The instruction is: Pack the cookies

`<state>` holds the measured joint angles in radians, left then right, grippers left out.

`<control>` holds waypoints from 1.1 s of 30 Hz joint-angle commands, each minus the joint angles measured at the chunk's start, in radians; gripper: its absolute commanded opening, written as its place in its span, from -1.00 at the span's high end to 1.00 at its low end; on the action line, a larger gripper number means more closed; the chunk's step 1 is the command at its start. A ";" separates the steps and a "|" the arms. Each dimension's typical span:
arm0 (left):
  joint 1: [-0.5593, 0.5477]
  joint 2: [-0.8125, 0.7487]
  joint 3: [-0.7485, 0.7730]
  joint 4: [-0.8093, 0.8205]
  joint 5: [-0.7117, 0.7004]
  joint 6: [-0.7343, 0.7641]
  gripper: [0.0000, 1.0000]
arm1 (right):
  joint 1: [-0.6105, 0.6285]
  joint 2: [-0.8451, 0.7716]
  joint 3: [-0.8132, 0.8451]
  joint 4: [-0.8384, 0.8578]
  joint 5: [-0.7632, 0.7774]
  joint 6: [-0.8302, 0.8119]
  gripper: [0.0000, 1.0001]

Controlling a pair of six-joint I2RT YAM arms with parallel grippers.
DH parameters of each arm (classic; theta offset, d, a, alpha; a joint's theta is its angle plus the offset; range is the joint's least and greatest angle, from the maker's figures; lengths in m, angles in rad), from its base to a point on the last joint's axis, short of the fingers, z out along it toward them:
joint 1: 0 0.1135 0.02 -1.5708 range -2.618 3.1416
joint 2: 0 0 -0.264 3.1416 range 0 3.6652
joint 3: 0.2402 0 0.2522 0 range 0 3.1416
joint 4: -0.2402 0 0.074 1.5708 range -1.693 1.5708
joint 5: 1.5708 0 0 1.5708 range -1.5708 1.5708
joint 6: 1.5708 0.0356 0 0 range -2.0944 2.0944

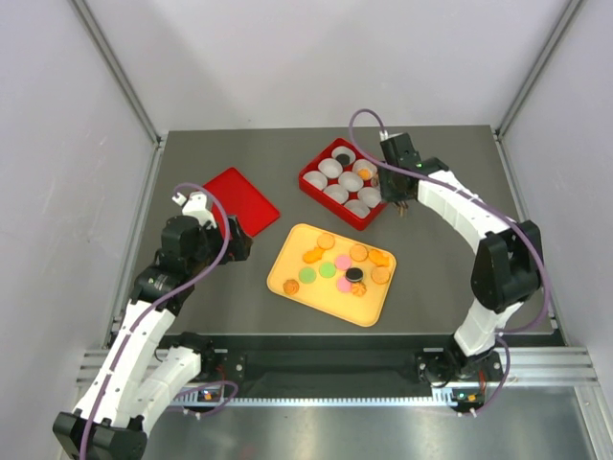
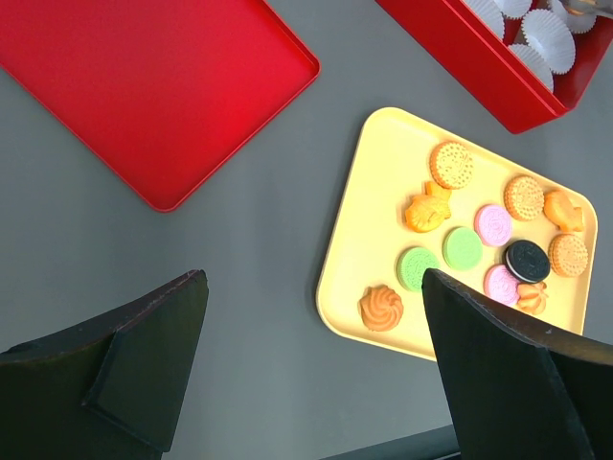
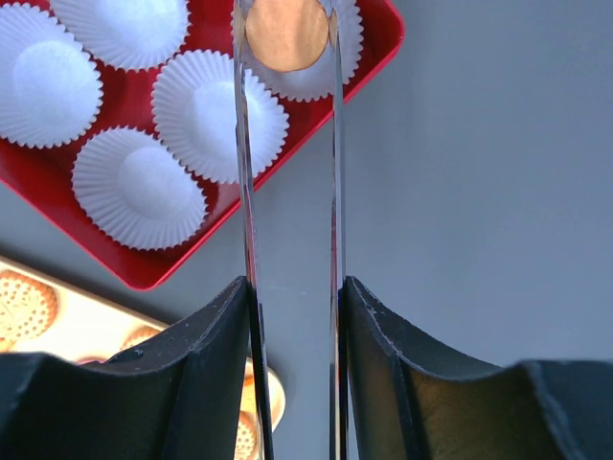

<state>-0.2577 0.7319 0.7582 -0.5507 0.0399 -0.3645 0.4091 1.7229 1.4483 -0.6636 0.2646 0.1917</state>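
Several cookies (image 1: 337, 267), mostly orange with green, pink and one black, lie on a yellow tray (image 1: 283, 275). In the left wrist view the cookies (image 2: 463, 247) lie on the tray (image 2: 378, 172). My right gripper (image 1: 397, 188) (image 3: 295, 287) is shut on thin metal tongs (image 3: 245, 192). The tongs' tips pinch a round orange cookie (image 3: 286, 33) (image 1: 366, 174) over a white paper cup in the red box (image 1: 312, 182). A black cookie (image 1: 343, 155) sits in a far cup. My left gripper (image 1: 233, 240) (image 2: 314, 280) hangs open left of the tray, holding nothing.
The red box (image 3: 144, 273) holds several white paper cups (image 3: 144, 192). A flat red lid (image 1: 239, 197) (image 2: 144, 86) lies on the grey table left of the box, near my left gripper. Metal posts and white walls enclose the table.
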 commanded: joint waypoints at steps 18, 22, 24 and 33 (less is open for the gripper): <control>-0.003 0.008 -0.007 0.023 0.002 0.009 -0.97 | -0.029 0.003 0.046 0.067 0.030 0.014 0.07; -0.003 0.009 -0.007 0.023 0.002 0.010 -0.97 | -0.029 -0.009 0.043 0.062 0.027 0.012 0.03; -0.003 0.008 -0.007 0.023 0.002 0.010 -0.97 | -0.027 -0.020 0.044 0.056 0.021 0.014 0.03; -0.003 0.011 -0.007 0.023 -0.005 0.007 -0.97 | 0.000 -0.186 0.035 0.018 -0.039 0.012 0.06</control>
<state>-0.2577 0.7391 0.7582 -0.5507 0.0395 -0.3645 0.3977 1.6604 1.4479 -0.6518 0.2470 0.1947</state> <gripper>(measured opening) 0.985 0.477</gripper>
